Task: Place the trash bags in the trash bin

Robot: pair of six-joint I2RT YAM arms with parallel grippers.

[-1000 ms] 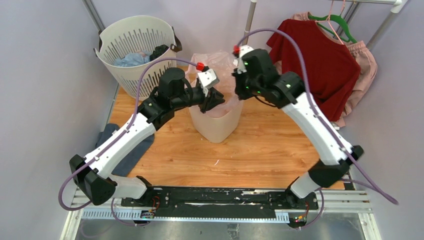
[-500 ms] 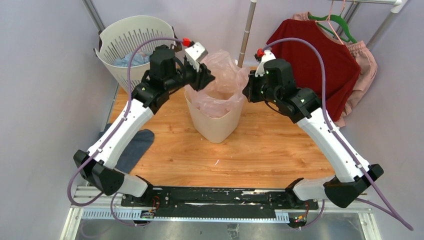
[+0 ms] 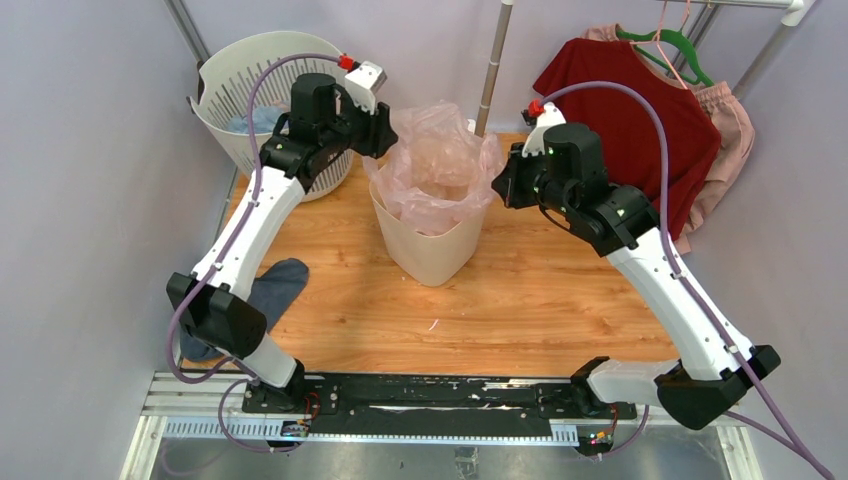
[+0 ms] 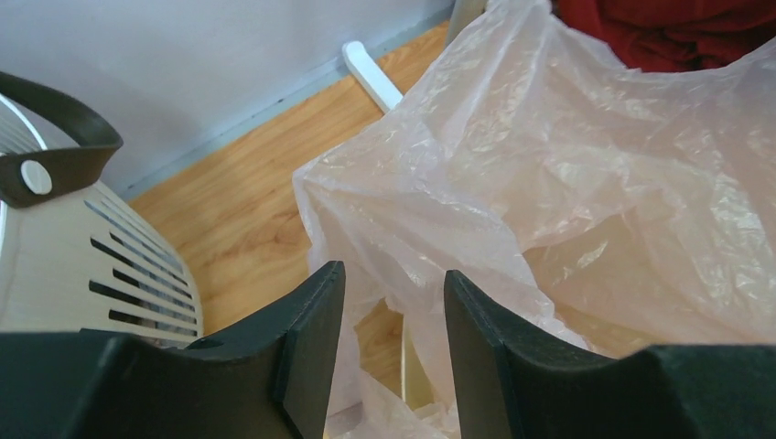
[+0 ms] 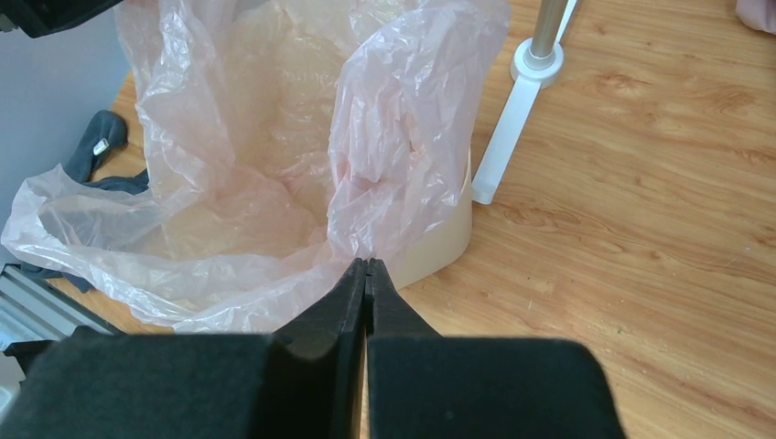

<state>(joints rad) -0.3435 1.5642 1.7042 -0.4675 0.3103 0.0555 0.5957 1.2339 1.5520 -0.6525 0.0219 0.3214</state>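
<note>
– Left gripper (image 4: pixel 393 283) first: why do you keep it spread at the left edge of the trash bag (image 3: pixel 440 165)?
– Your jaws straddle loose film there and grip nothing. The bag sits partly inside the trash bin (image 3: pixel 430 250), billowing above the rim.
– And your right gripper (image 5: pixel 366 265)?
– Pressed together on the bag's right edge, probably to hold the mouth open.

Pale lilac walls (image 3: pixel 90 200), wood-grain tabletop (image 3: pixel 540 290), white slotted basket (image 3: pixel 250 75) rear left, garment rack (image 3: pixel 493 70) rear right, red shirt (image 3: pixel 640 120) on green hanger (image 3: pixel 693 57).
</note>
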